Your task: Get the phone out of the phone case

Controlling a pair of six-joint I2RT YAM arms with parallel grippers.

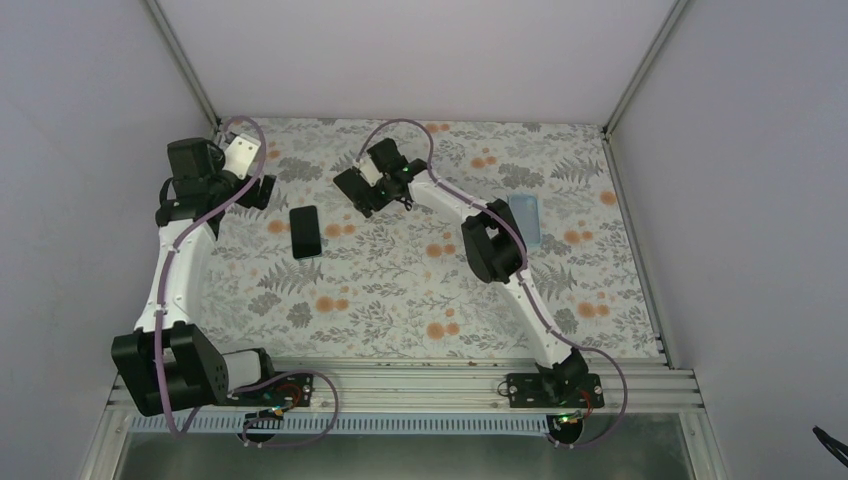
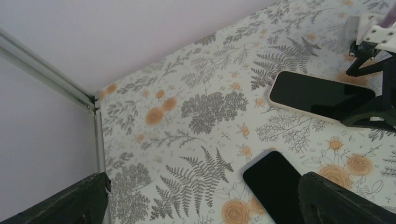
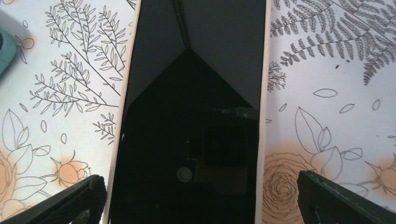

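Locating the phone point(image 3: 191, 116): flat on the table point(image 1: 400, 290), dark screen up, directly beneath the right gripper point(image 1: 365, 195), in the far-left part of the floral surface; the top view hides it under that gripper.
Long axis: in the right wrist view it runs straight up the frame, centred between the two fingers; in the left wrist view it lies crosswise, slightly slanted.
Edge: a pale rim point(image 3: 266, 70) runs along both long sides; whether this is a case or the phone's own body, I cannot tell.
Right gripper: spread wide, fingers on either side of the phone's width, touching nothing visible.
Left gripper point(image 2: 201, 200): spread wide, holding nothing, over the table near the far-left corner.
Second phone point(image 1: 306, 232): dark, screen up, long axis running near to far; near the first phone but apart from it, and at an angle to it.
Blue case point(image 1: 526, 218): light blue, flat, well apart to the right, beside the right arm's elbow.
In the way: the right gripper itself covers the phone from above.
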